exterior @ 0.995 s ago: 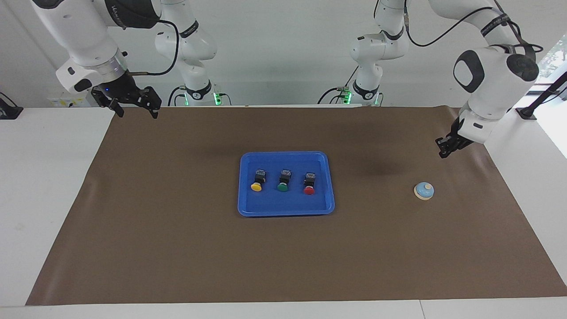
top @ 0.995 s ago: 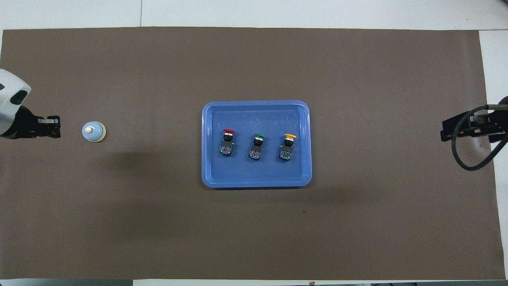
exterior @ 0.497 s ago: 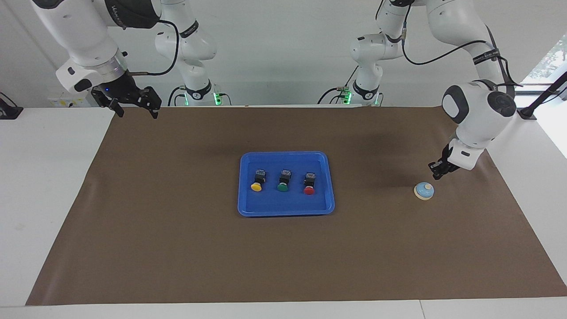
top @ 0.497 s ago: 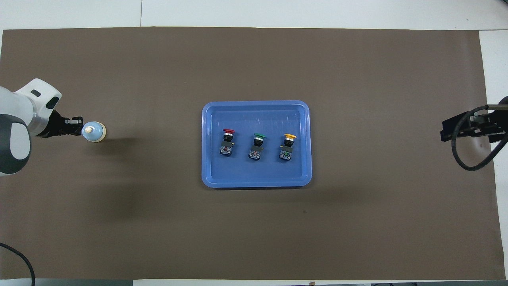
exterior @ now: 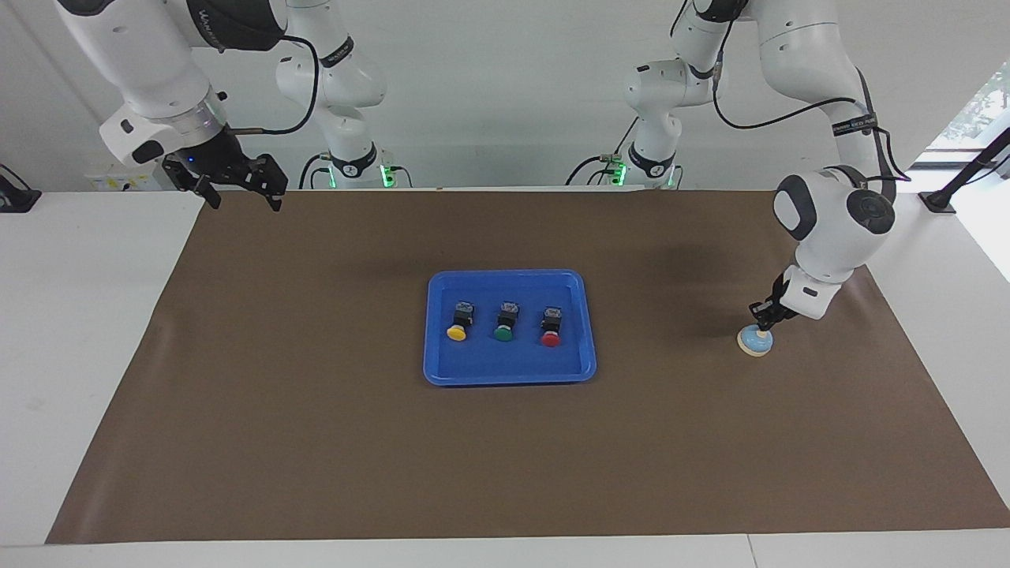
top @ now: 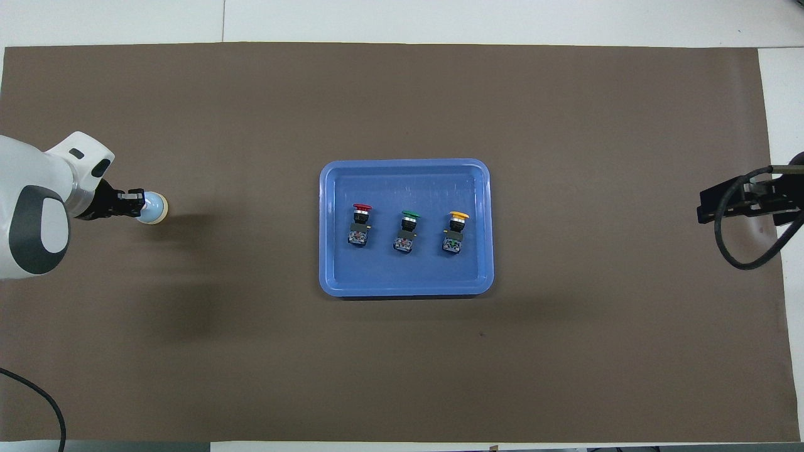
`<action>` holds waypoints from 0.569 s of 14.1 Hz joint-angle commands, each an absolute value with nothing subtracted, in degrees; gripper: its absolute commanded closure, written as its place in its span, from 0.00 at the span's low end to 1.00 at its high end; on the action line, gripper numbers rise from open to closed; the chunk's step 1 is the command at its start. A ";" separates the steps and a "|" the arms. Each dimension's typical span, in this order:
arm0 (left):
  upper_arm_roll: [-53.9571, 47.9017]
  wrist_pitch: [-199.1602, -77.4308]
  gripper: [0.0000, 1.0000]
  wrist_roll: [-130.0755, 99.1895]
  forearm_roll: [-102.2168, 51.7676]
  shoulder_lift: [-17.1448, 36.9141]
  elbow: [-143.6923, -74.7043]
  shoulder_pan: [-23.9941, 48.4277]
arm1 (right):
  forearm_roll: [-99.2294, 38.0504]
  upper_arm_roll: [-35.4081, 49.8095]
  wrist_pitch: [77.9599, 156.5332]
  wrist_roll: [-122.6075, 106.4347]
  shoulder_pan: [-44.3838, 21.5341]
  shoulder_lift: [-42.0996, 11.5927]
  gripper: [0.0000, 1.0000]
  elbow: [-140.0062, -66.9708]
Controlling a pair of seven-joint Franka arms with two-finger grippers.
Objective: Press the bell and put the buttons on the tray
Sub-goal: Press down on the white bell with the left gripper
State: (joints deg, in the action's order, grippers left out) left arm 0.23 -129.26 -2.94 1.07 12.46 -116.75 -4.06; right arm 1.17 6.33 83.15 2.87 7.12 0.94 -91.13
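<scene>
The light blue bell (exterior: 755, 341) (top: 154, 209) stands on the mat toward the left arm's end of the table. My left gripper (exterior: 763, 325) (top: 137, 203) is shut, and its tips rest on the bell's top, hiding the knob. The blue tray (exterior: 509, 279) (top: 406, 169) lies mid-table with three buttons in a row in it: yellow (exterior: 458, 323) (top: 456, 229), green (exterior: 505, 322) (top: 407, 229) and red (exterior: 551, 326) (top: 359, 225). My right gripper (exterior: 241, 192) (top: 722, 207) hangs open and empty over the mat's edge at the right arm's end, where that arm waits.
A brown mat (exterior: 316, 442) covers most of the white table (exterior: 87, 315). A black cable (top: 735, 251) loops above the right gripper. Both arm bases stand at the robots' edge of the table.
The left arm has swung down and toward the bell, bringing its shut gripper from above the mat onto the bell's top. The right arm and the buttons have not moved.
</scene>
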 commanded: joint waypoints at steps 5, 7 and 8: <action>-0.09 -114.57 0.91 -4.04 1.67 10.82 -108.30 -1.59 | 1.23 6.86 83.50 1.76 7.91 1.76 0.00 -92.11; -0.09 -105.60 0.55 -4.30 1.58 9.59 -103.47 -0.27 | 1.23 6.86 83.50 1.76 7.91 1.76 0.00 -92.11; 0.09 -101.82 0.41 -5.00 1.58 8.62 -101.97 0.87 | 1.23 6.86 83.50 1.76 7.91 1.76 0.00 -92.11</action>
State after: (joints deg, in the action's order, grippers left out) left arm -0.57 -109.57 -3.39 1.06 10.63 -105.73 -1.35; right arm 1.17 6.33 83.15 2.87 7.12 0.94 -91.13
